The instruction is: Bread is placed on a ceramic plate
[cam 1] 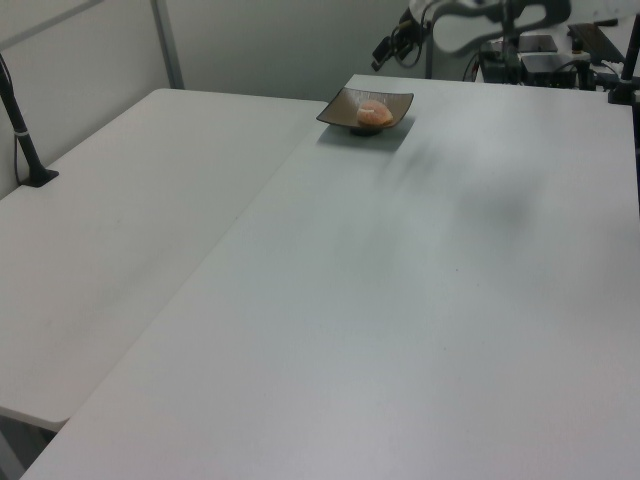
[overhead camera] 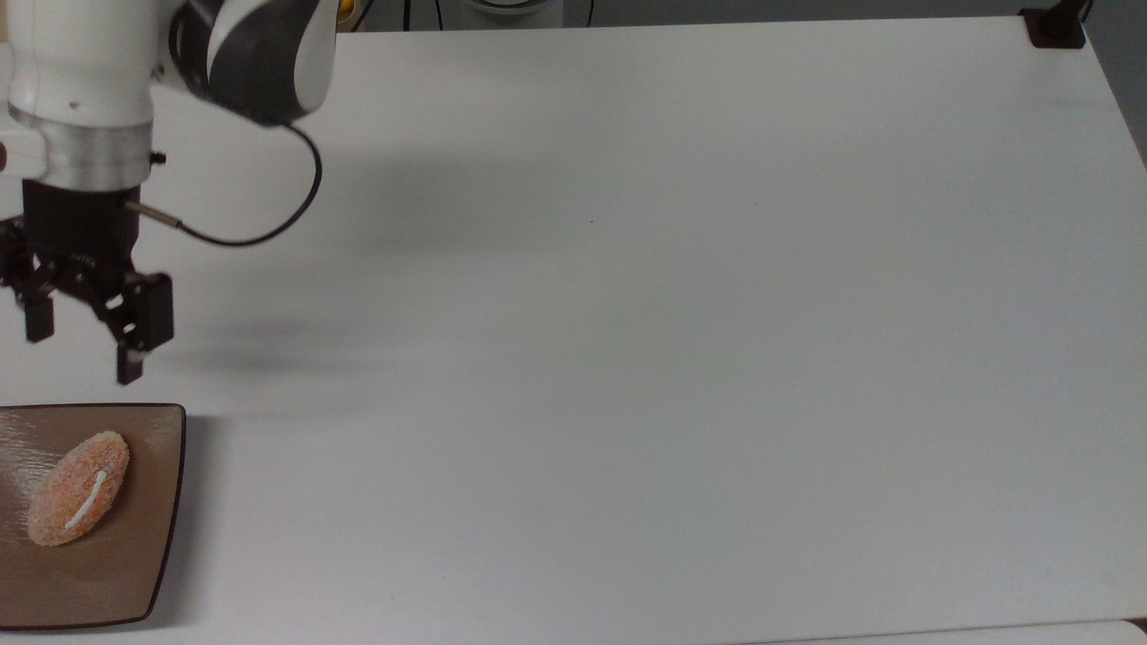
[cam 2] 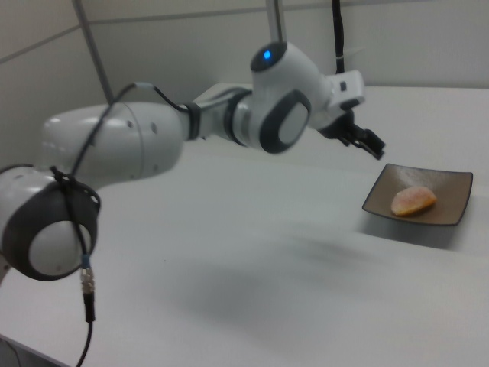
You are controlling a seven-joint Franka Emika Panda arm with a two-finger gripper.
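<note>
Now we see the bread [overhead camera: 79, 488] lying flat on the plate [overhead camera: 152, 502], at the top view's lower left corner of the table [overhead camera: 627, 313]. Our pincer [overhead camera: 82, 336] hangs above the table beside the plate, fingers spread apart and holding nothing.

The bread [overhead camera: 78, 488] is orange-tan with a grainy, speckled surface and one thin white stripe along its middle; in the right view [cam 2: 413, 199] it looks paler, perhaps from glare. The ceramic plate [overhead camera: 152, 555] is glossy brown with a thin dark rim, and the bench [overhead camera: 672, 358] is plain white. The claw [overhead camera: 82, 345] is black, below a silver ring and a white arm [cam 2: 153, 138] with dark grey joint panels and a small blue light [cam 2: 266, 55].
</note>
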